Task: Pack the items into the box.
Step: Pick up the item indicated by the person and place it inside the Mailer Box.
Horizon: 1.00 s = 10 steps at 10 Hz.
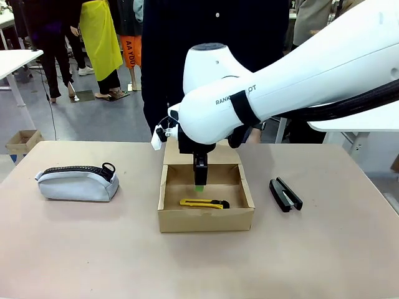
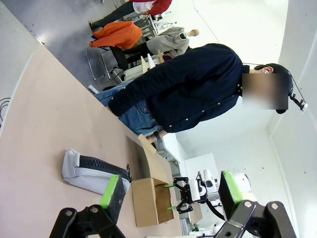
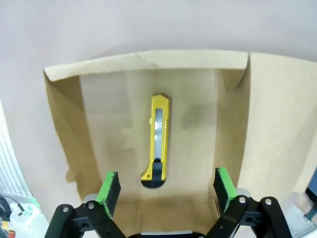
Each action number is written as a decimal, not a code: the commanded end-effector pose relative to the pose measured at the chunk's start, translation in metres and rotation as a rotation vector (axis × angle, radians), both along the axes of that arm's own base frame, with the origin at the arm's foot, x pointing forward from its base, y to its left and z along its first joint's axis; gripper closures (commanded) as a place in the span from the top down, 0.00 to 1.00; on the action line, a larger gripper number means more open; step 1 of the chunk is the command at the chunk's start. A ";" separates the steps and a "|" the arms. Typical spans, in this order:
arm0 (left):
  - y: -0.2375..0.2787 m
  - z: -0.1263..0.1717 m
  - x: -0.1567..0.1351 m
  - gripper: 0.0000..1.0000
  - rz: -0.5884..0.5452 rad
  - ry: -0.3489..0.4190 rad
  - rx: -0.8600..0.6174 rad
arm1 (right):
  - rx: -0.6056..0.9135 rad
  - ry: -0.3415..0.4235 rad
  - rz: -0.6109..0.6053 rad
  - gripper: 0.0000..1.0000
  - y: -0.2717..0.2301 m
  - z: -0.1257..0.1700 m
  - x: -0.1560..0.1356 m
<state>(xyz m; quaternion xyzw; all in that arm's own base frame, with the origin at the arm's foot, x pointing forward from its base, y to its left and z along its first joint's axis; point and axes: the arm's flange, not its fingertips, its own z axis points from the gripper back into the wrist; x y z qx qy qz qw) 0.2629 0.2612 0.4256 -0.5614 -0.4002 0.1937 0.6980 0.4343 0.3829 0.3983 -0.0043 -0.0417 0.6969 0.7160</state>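
White robot arm [image 1: 299, 81] is nearest the lens, entering from the right and reaching to mid-table. Left gripper [image 2: 169, 186]: green-padded fingers spread wide, nothing between them, facing across the table toward pouch and box. Light grey fabric pouch with black zipper [image 1: 78, 182] rests zipper-up at table left, well apart from the box. Shallow brown cardboard box [image 1: 206, 219] sits at centre, its lid flap [image 1: 221, 156] standing up at the far side. Yellow-and-black utility knife [image 1: 202, 204] lies flat on the box floor, near the front wall. Right gripper [image 1: 199, 184] hangs inside the box opening above the knife, fingers wide apart, holding nothing, not touching the knife. Small black stapler [image 1: 285, 194] lies on the table just right of the box. Person in a dark top [image 1: 187, 37] stands at the far edge.
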 end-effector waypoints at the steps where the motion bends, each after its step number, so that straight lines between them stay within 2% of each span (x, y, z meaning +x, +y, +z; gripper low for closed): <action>1: -0.001 0.000 0.000 1.00 0.008 -0.035 -0.003 | 0.035 -0.032 -0.075 1.00 -0.049 0.034 -0.035; 2: -0.001 0.000 0.000 1.00 0.008 -0.035 -0.003 | 0.110 -0.043 -0.170 1.00 -0.087 0.060 -0.057; 3: -0.001 0.000 0.000 1.00 0.008 -0.035 -0.003 | 0.212 -0.028 -0.323 1.00 -0.136 0.084 -0.075; 5: -0.001 0.000 0.000 1.00 0.008 -0.035 -0.003 | 0.460 0.099 -0.750 1.00 -0.248 0.122 -0.107; 6: -0.001 0.000 0.000 1.00 0.008 -0.035 -0.003 | 0.643 0.211 -0.924 1.00 -0.303 0.129 -0.117; 7: -0.001 0.000 0.000 1.00 0.008 -0.035 -0.003 | 0.873 0.308 -1.081 1.00 -0.362 0.125 -0.134; 8: -0.001 0.000 0.000 1.00 0.008 -0.035 -0.003 | 1.002 0.357 -1.149 1.00 -0.398 0.115 -0.147; 9: -0.001 0.000 0.000 1.00 0.008 -0.035 -0.003 | 1.129 0.449 -1.239 1.00 -0.434 0.095 -0.158; 10: -0.001 0.000 0.000 1.00 0.008 -0.035 -0.003 | 1.268 0.499 -1.278 1.00 -0.464 0.067 -0.171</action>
